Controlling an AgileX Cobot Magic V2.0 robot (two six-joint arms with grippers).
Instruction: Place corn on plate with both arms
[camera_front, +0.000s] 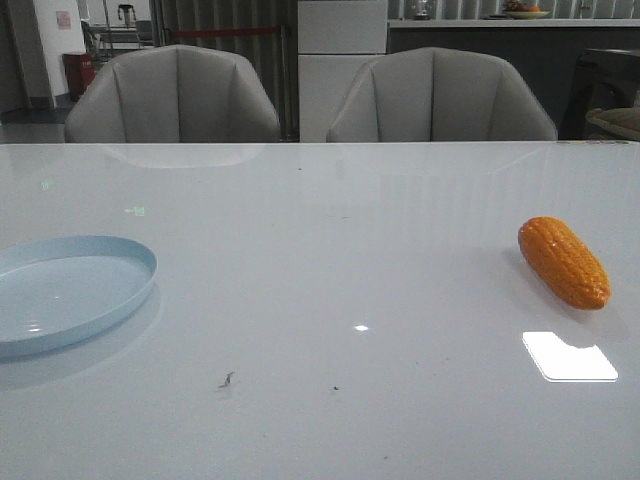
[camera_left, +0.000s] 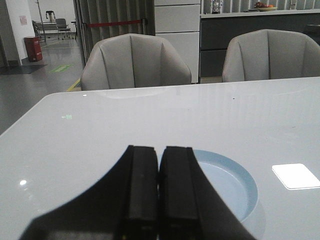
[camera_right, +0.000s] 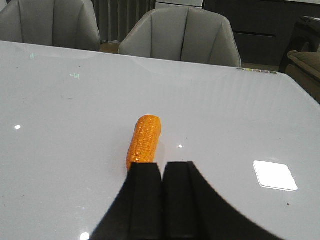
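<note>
Front view shows the corn (camera_front: 564, 262) lying at the right of the frame on the desk (camera_front: 330, 250), well apart from the plate (camera_front: 70, 290) at the left edge. The right end effector (camera_right: 163, 192) and the left end effector (camera_left: 159, 187) are both clenched, holding nothing. The cob looks stiff, light, glossy and likely slippery; gripping across its thick middle seems safest.
</note>
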